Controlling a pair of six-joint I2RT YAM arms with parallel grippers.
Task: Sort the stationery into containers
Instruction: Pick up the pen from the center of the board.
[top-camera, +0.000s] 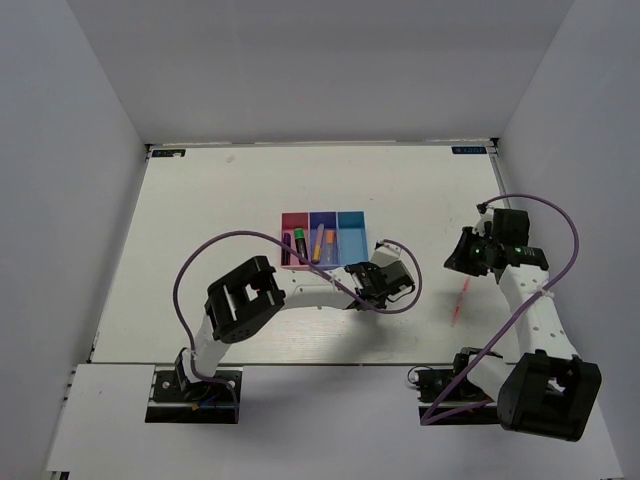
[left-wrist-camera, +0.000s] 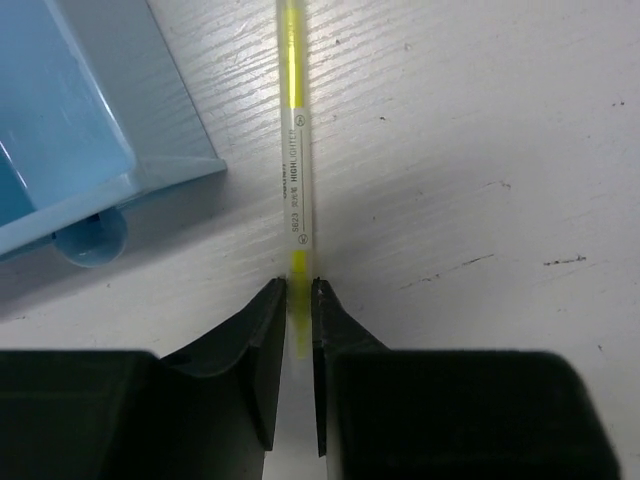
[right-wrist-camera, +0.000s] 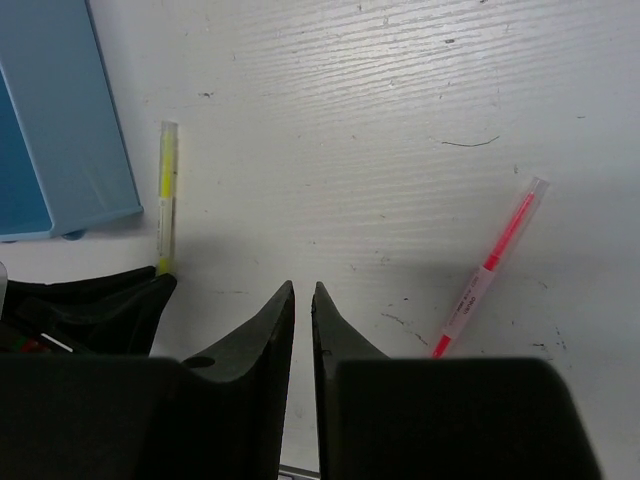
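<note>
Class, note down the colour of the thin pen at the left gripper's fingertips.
Yellow. The pen shows best in the left wrist view.

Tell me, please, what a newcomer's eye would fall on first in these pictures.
The left gripper pinching the end of the thin yellow pen, lying on the table beside the teal bin, draws the eye first. Next comes the pink pen lying alone on the table near the right gripper, whose nearly closed jaws hold nothing.

A white painted tabletop with fine wood grain (top-camera: 250, 190) fills the middle. Plain pale grey walls (top-camera: 320, 70) rise at nine, twelve and three o'clock. The light is soft and even. Thin dark scuffs (right-wrist-camera: 470, 143) mark the board.
</note>
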